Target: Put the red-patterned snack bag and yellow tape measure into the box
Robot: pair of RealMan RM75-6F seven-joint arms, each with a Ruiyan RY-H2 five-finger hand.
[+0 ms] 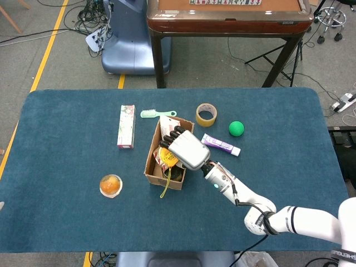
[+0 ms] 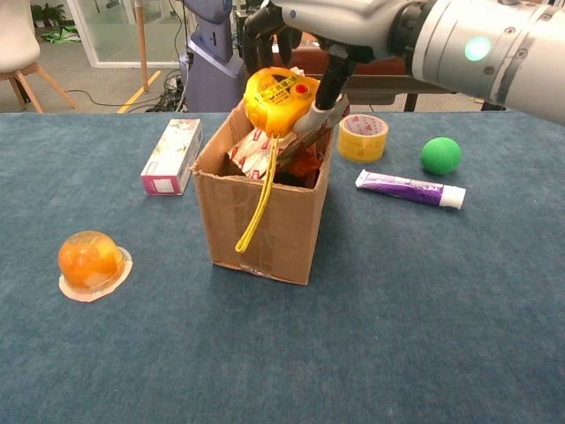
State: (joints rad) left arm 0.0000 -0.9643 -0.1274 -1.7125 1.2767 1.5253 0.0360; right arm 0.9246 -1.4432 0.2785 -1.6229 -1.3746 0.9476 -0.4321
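An open cardboard box point(image 1: 150, 164) point(image 2: 265, 225) stands mid-table. My right hand point(image 1: 186, 147) point(image 2: 328, 35) hovers over its opening and grips the yellow tape measure point(image 2: 279, 97) point(image 1: 168, 160) just above the rim. The tape measure's yellow strap point(image 2: 256, 203) hangs down outside the front wall of the box. The red-patterned snack bag point(image 2: 256, 155) point(image 1: 167, 123) lies inside the box, partly hidden under the tape measure and the hand. My left hand shows in neither view.
Around the box lie a pink carton point(image 1: 127, 126), a green brush point(image 1: 156, 113), a roll of yellow tape point(image 1: 206, 114), a green ball point(image 1: 236, 128), a purple tube point(image 1: 221, 144) and an orange jelly cup point(image 1: 110, 185). A wooden table point(image 1: 228, 16) stands beyond the far edge.
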